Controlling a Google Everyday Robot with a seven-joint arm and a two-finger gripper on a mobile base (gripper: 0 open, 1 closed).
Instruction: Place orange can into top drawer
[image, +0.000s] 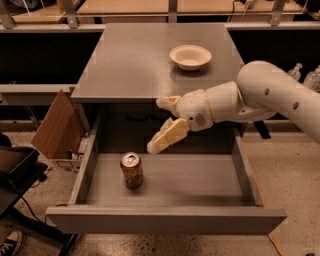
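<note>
Can: orange can (132, 170) upright, long axis vert., tab end up, on top drawer (165, 220) floor, left side.
Gripper: gripper (158, 125) above can, not touching.
Fingers: I see fingers (167, 136) spread wide, holding nothing.

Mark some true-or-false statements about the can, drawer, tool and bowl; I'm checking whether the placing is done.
1. The can stands upright inside the drawer. True.
2. The tool is gripping the can. False: it is open and apart from the can, higher in the view.
3. The bowl lies in the drawer. False: it sits on the cabinet top.
4. The drawer is pulled out. True.
</note>
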